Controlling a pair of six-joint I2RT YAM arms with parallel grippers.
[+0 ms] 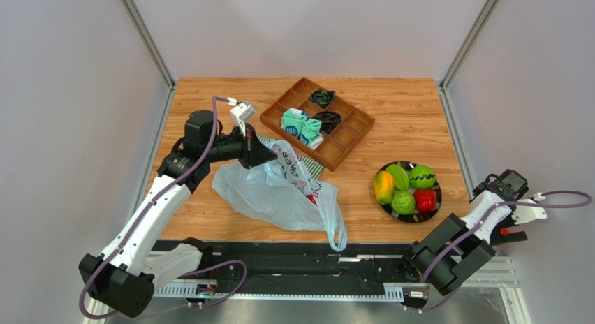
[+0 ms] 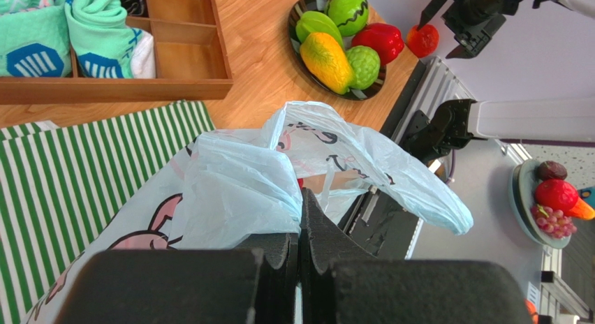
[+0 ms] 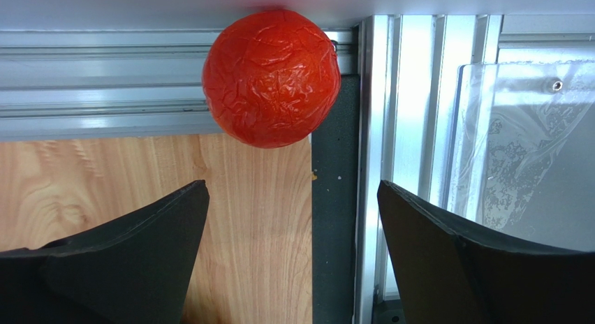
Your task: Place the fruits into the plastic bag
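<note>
- The left gripper [image 2: 300, 223] is seen with jaws pressed together, clamped on a fold of the bag [image 2: 244, 191]; that part of the bag is held raised.
- The bag is spread across the middle of the table [image 1: 419, 114] toward the near edge, with one handle loop reaching that edge. It is partly laid over a striped cloth [image 2: 70, 191].
- A small red patch is seen at the bag's mouth; what it is cannot be told.
- The right gripper [image 3: 293, 188] is seen with jaws wide apart and nothing held.
- A red ball [image 3: 271, 76] is found just ahead of those jaws, untouched, at the near right corner against the metal rail [image 3: 105, 79].
- A plate [image 1: 438, 190] is set close to the right edge. Five fruits are held in it: a mango [image 1: 383, 186], three green fruits [image 1: 422, 176] and a red fruit [image 1: 424, 199].
- A tray [image 1: 349, 139] with socks [image 1: 302, 125] is placed toward the far edge, beyond the bag.
</note>
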